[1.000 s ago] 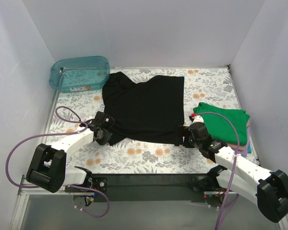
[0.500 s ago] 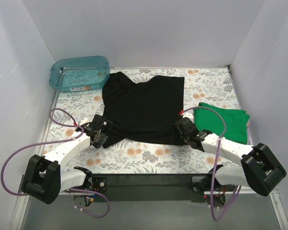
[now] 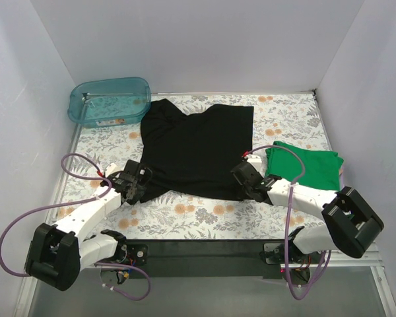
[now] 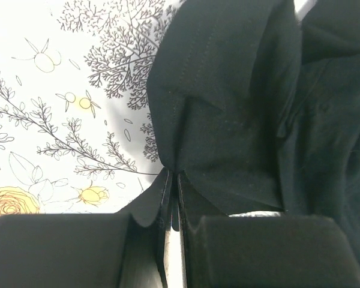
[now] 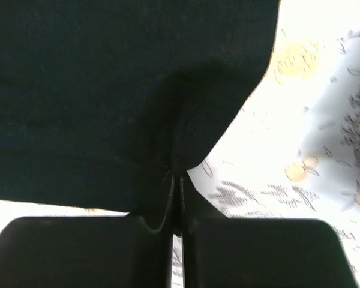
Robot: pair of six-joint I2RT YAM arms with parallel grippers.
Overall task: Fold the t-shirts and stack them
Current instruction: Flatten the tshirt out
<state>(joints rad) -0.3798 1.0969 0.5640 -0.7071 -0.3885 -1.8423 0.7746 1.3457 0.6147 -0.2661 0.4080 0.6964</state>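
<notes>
I am looking down on the floral table (image 3: 204,218), and the biggest thing on it is the black t-shirt (image 3: 198,148), lying spread flat across the middle with its near hem toward the arm bases and one sleeve reaching up toward the teal tub (image 3: 109,100) in the far left corner. To its right the green t-shirt (image 3: 310,168) is sitting already folded, well apart from the tub and just beside the black shirt's right edge, so I am treating that as the stack. Over the last second the right gripper has moved lower while the left has risen slightly. The right gripper (image 3: 243,177) has been sliding inward and away from me along the near right corner, while the left gripper (image 3: 137,187) has also shifted at the near left corner. The body of the shirt is not moving yet. In the wrist views both pairs of fingers are clenched tight on black cloth: the left gripper (image 4: 173,198) is pinching a puckered fold of the hem, and the right gripper (image 5: 175,186) is pinching the hem corner, with the floral surface showing past it. I am judging that the grasp is secured and the first fold, carrying the near hem toward the collar, is just starting.
</notes>
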